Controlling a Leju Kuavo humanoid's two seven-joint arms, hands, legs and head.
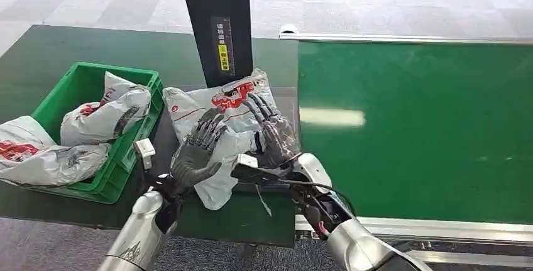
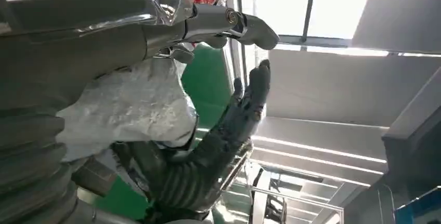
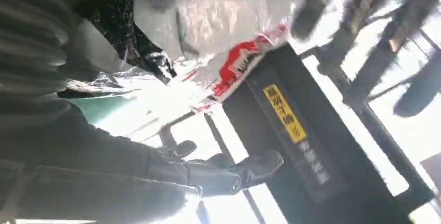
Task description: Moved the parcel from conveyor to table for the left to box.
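A white and grey plastic parcel point(image 1: 229, 117) with red print lies on the dark table point(image 1: 38, 57) between the green crate and the conveyor. My left hand point(image 1: 196, 154) is open at its near left side. In the left wrist view the parcel point(image 2: 130, 104) lies beside the open hand. My right hand point(image 1: 273, 134) moves over the parcel's right side with its fingers spread flat. In the right wrist view the parcel point(image 3: 218, 21) lies against the palm, and the thumb point(image 3: 234, 169) stands clear of it.
A green crate point(image 1: 85, 79) at the left holds one similar parcel, and another parcel point(image 1: 19, 142) hangs over its near left rim. A black post point(image 1: 217, 26) rises just behind the parcel. The green conveyor belt point(image 1: 415, 126) stretches to the right, edged by a metal rail point(image 1: 440, 227).
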